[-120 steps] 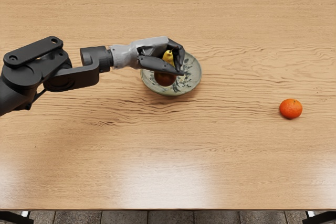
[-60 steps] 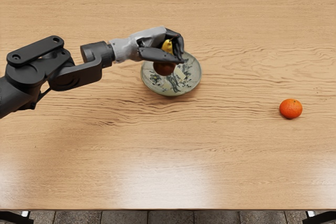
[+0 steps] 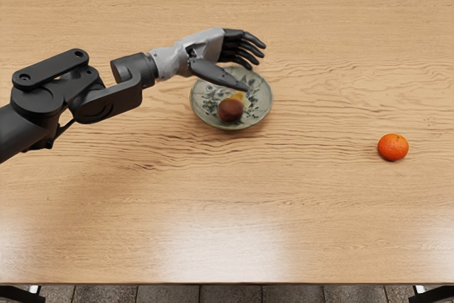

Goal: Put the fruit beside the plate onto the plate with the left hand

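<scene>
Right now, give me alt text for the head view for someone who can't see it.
The left hand hovers open above the patterned plate, where a brown-and-yellow fruit lies. An orange sits alone on the wooden table, far to the right of the plate.

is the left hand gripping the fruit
No, the left hand is open above the plate and the fruit lies on it.

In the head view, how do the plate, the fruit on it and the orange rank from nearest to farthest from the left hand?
1. Plate and fruit, right beneath the left hand: too close to call.
2. Orange, far off to the picture's right.
</scene>
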Available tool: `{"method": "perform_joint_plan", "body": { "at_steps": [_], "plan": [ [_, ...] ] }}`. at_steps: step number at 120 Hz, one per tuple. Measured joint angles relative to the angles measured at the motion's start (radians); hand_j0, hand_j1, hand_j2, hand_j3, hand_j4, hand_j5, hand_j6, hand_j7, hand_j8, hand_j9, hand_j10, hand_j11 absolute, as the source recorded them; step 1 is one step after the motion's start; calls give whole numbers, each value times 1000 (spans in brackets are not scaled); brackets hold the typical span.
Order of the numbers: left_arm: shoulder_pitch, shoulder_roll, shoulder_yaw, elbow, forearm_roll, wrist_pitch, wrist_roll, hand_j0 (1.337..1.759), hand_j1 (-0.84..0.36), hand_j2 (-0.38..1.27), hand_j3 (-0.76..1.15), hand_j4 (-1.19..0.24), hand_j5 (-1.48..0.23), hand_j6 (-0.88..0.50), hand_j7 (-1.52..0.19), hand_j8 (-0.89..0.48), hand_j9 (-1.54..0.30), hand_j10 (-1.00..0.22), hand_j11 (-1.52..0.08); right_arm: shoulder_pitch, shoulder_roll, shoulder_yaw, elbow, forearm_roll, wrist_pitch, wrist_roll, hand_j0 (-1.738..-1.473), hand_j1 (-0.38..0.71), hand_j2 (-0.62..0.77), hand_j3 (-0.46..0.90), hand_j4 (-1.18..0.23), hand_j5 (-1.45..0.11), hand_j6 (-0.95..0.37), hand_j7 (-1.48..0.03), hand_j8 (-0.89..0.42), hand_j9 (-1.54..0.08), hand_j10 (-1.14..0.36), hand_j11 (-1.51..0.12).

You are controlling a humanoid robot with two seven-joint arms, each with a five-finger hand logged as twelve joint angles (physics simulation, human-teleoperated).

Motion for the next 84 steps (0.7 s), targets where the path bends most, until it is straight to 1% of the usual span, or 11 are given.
{"method": "perform_joint_plan", "body": {
  "at_steps": [17, 27, 33, 43, 55, 66, 84],
  "plan": [
    [2, 1, 0, -12, -20, 27, 0, 1658, 77, 48, 0, -232, -301, -232, -301, -232, -301, -224, -301, 0, 0, 0, 0, 0, 0, 0, -1658, -314, -6, 0, -30, -38, -30, -38, -30, -38, -29, -38],
    [6, 8, 1, -43, -27, 19, 1, 1658, 169, 33, 0, -155, -200, -155, -200, -154, -200, -149, -200, 0, 0, 0, 0, 0, 0, 0, -1658, -314, -6, 0, -30, -38, -30, -38, -30, -38, -29, -38],
    [1, 11, 1, -61, -29, -19, 12, 1658, 208, 26, 0, -121, -157, -121, -157, -121, -157, -117, -157, 0, 0, 0, 0, 0, 0, 0, -1658, -314, -6, 0, -30, -38, -30, -38, -30, -38, -29, -38],
    [-5, 30, 2, -90, -30, -94, 33, 1658, 256, 18, 0, -81, -104, -81, -104, -81, -104, -78, -104, 0, 0, 0, 0, 0, 0, 0, -1658, -314, -6, 0, -30, -38, -30, -38, -30, -38, -29, -38],
    [-10, 76, 1, -140, -29, -135, 53, 1658, 292, 12, 0, -50, -64, -50, -64, -50, -64, -48, -64, 0, 0, 0, 0, 0, 0, 0, -1658, -314, -6, 0, -30, -38, -30, -38, -30, -38, -29, -38],
    [-11, 113, 1, -171, -31, -150, 61, 1658, 313, 8, 0, -32, -41, -32, -41, -32, -41, -31, -41, 0, 0, 0, 0, 0, 0, 0, -1658, -314, -6, 0, -30, -38, -30, -38, -30, -38, -29, -38],
    [-8, 175, 0, -191, -33, -158, 65, 1658, 333, 5, 0, -16, -20, -16, -20, -16, -20, -15, -20, 0, 0, 0, 0, 0, 0, 0, -1658, -314, -6, 0, -30, -38, -30, -38, -30, -38, -29, -38]
  ]
}}
